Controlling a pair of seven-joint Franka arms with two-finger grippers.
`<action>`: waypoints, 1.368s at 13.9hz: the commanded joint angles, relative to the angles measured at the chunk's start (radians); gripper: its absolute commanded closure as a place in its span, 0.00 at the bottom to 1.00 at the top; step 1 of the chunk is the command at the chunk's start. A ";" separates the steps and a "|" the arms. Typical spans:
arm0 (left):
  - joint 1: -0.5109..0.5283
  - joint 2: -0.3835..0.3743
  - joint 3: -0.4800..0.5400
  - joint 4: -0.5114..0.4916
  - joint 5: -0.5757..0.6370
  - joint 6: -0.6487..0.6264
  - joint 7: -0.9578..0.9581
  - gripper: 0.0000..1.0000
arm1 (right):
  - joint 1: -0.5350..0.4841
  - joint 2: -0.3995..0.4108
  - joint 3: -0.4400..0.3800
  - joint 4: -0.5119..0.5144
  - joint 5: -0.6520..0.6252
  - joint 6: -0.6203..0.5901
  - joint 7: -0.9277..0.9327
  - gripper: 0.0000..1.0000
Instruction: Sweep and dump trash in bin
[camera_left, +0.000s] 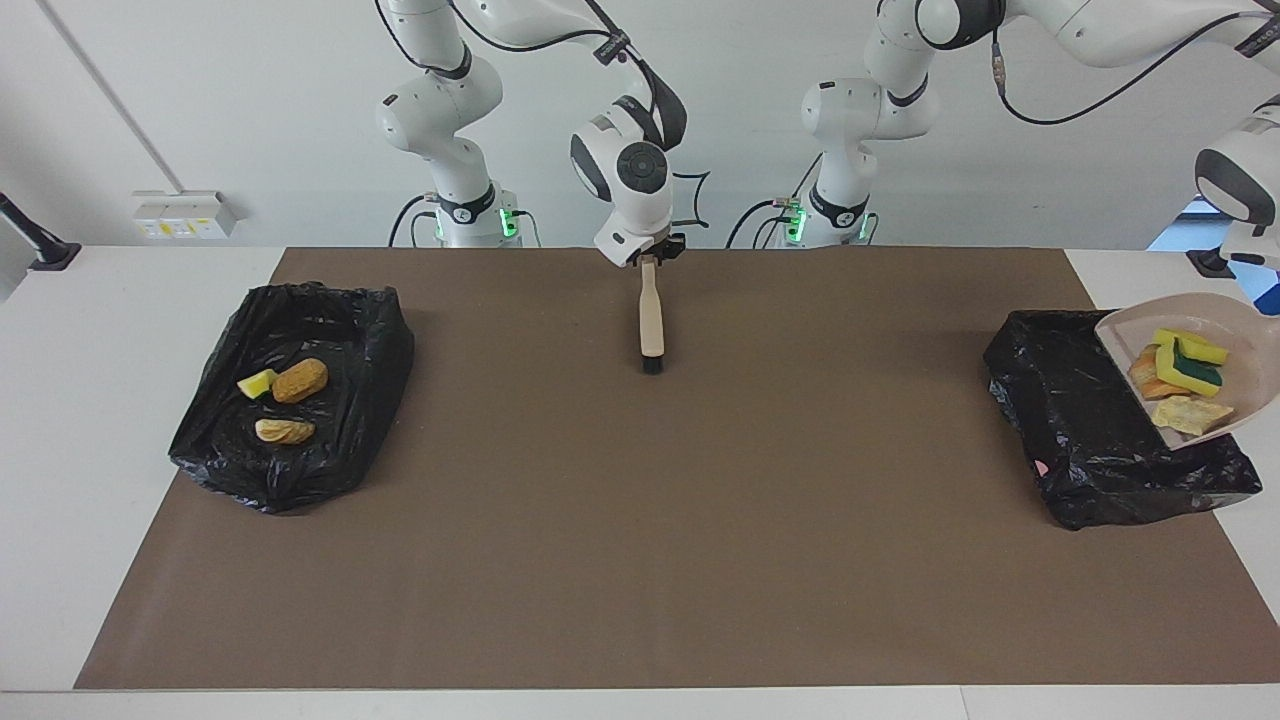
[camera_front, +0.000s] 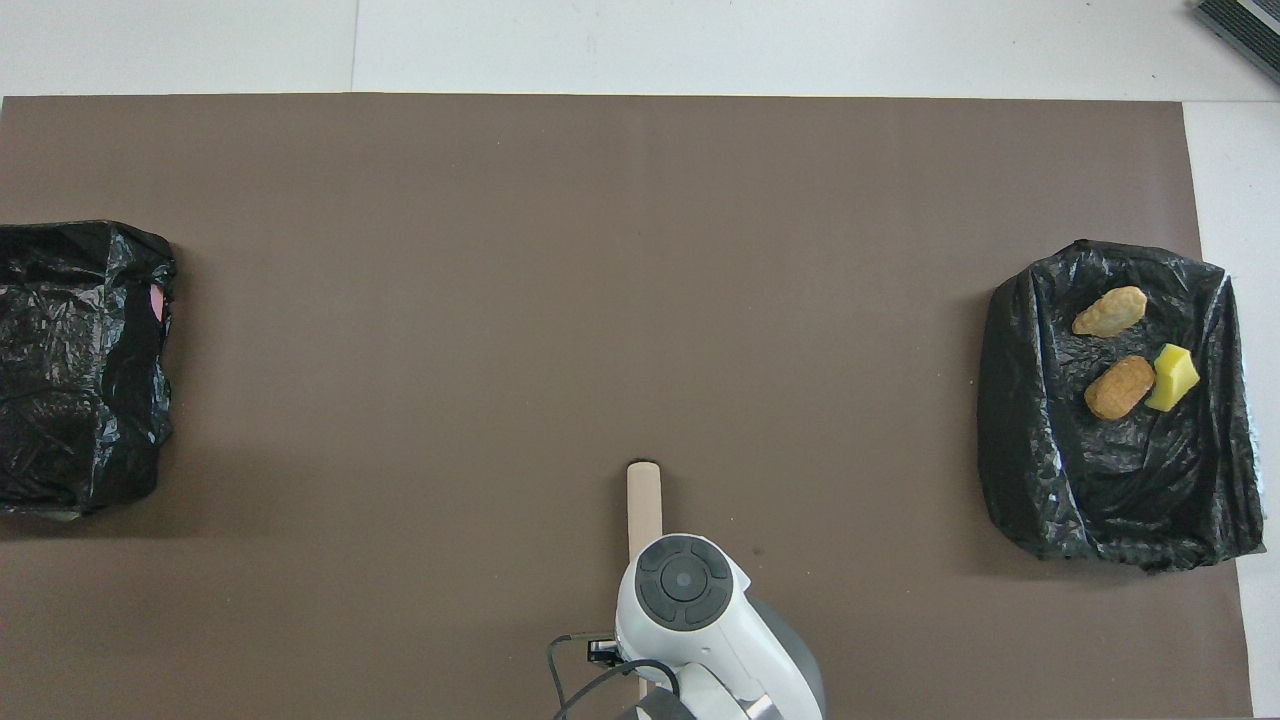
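Mat (camera_left: 640, 520) was plain brown; table (camera_left: 110, 420) white. Both bin liners (camera_left: 290, 395) (camera_left: 1100, 440) were glossy black. Dustpan (camera_left: 1250, 340) was pale beige, holding yellow-and-green squash bits (camera_left: 1185, 358). Brush (camera_left: 650, 318) had a beige handle, black bristles.

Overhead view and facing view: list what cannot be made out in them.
- Left gripper: out of the overhead view; in the facing view the frame edge cuts it off beside the beige plastic dustpan.
- Right gripper: the white wrist covers it in the overhead view.
- Beige-handled brush: its grip end is under that wrist.
- Dustpan scraps: absent overhead.
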 joint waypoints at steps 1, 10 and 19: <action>-0.013 -0.046 -0.036 -0.044 0.138 -0.020 -0.119 1.00 | -0.002 0.032 -0.002 0.051 -0.002 0.019 -0.035 0.00; -0.010 -0.076 -0.125 0.024 0.363 -0.149 -0.199 1.00 | -0.215 0.028 -0.012 0.220 -0.281 0.018 -0.038 0.00; 0.007 -0.105 -0.194 0.066 0.134 -0.186 -0.184 1.00 | -0.442 -0.011 -0.012 0.396 -0.431 -0.145 -0.274 0.00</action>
